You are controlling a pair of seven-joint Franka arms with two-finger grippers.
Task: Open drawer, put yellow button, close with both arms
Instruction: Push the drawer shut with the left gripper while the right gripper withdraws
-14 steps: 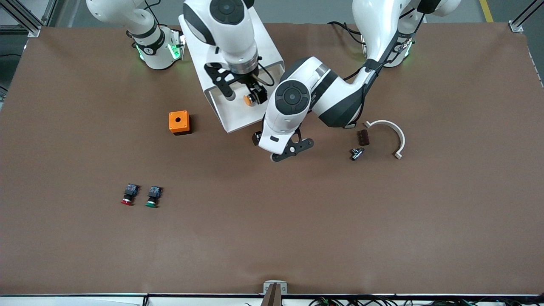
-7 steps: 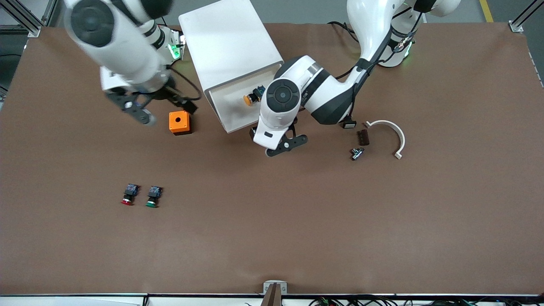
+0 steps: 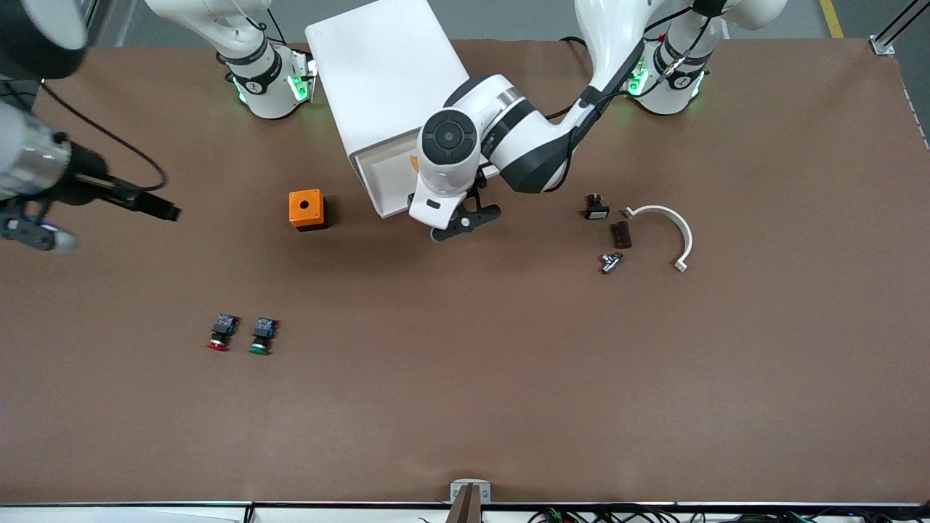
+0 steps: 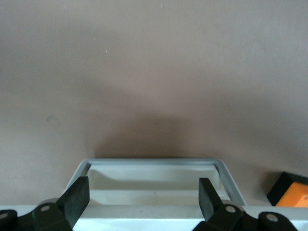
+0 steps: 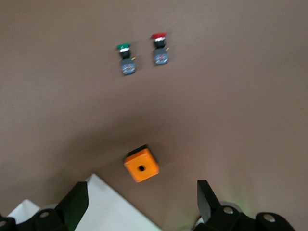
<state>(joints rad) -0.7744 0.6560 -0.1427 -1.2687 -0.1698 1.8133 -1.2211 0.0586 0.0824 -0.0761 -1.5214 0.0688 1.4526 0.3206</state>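
Note:
The white drawer cabinet (image 3: 385,73) stands between the arm bases, and its drawer (image 3: 374,192) is pulled out. The yellow button is hidden under my left arm's wrist. My left gripper (image 3: 459,221) is open and empty, low at the drawer's front edge. In the left wrist view the fingers (image 4: 77,197) straddle the drawer's rim (image 4: 154,162), with the gripper (image 4: 143,198) open wide. My right gripper (image 3: 33,231) is open and empty, up in the air at the right arm's end of the table. In its wrist view the cabinet's corner (image 5: 110,209) shows at the bottom edge.
An orange box with a hole (image 3: 306,209) sits beside the drawer and also shows in both wrist views (image 5: 141,164) (image 4: 293,192). A red-capped button (image 3: 220,333) and a green-capped button (image 3: 260,336) lie nearer the front camera. A white arc (image 3: 668,229) and small parts (image 3: 617,236) lie toward the left arm's end.
My right gripper let go of the yellow button in the drawer, rose and swung out to its end of the table. My left arm moved to the drawer's front and now covers the button.

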